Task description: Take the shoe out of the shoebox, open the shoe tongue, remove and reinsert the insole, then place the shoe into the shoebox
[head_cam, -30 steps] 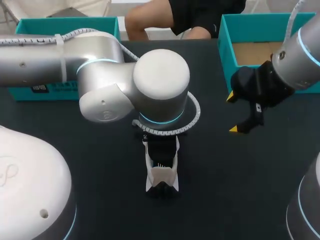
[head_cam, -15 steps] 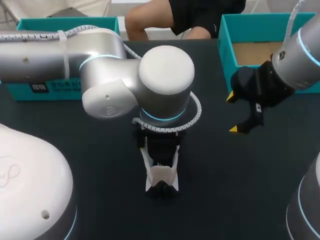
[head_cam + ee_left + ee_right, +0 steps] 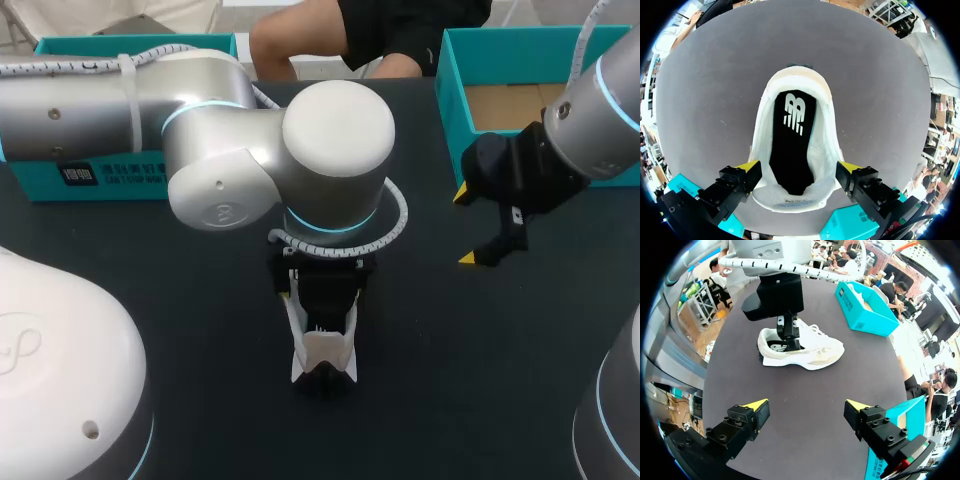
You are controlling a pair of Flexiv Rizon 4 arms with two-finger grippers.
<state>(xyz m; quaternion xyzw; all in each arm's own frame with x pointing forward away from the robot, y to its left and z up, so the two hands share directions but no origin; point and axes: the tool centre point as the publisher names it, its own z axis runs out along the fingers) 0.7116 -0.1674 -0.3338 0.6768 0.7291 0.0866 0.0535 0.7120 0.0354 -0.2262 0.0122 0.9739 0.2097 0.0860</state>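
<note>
Head view first: over the last second your left arm (image 3: 330,150) drifts slightly to the right and toward the far edge, and more of the black claw body shows beneath its wrist. The white shoe (image 3: 322,350) does not shift with it; it stands on its sole at the middle of the bench (image 3: 450,400), heel toward you and toe hidden under the arm. Your right arm has not stirred.

From the left wrist you see the left claw (image 3: 798,167) spread wide, one yellow tip just beside each flank of the shoe near the tongue (image 3: 790,200), which is folded forward and open. No squeeze shows on the upper, so treat the claw as straddling the shoe, not gripping it. The black insole (image 3: 792,145) lies flat inside, reaching back to the heel.

Judging from this, the shoe is out and the tongue is open. You cannot tell whether the insole is not yet pulled or already back in. The arm's small shift reads as repositioning, not a lift.

Your right claw (image 3: 806,405) hangs wide and empty, well apart from the shoe, beside the open teal shoebox (image 3: 455,90) at the bench's far right. A second teal box (image 3: 100,180) sits at the far left. The bench top is dark and matte.
</note>
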